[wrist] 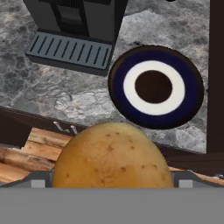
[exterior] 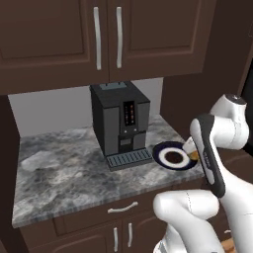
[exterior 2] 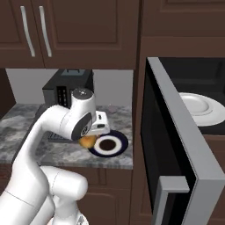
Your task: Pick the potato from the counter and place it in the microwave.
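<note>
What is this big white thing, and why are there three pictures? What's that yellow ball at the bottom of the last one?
The big white thing is a robot arm in a pretend, computer-drawn kitchen. Two cameras sit behind it, one on its left and one on its right, so two pictures show the same kitchen from two sides. The third camera rides on the arm's hand and looks where the hand points.

The yellow ball is a potato. The hand is holding it, so it looks huge up close. From the right camera it is just a small golden lump under the hand.

On the grey stone counter stand a black coffee machine and a dark blue and white plate. To the right is the microwave with its door wide open and a white plate inside. The potato should go in there.
</note>
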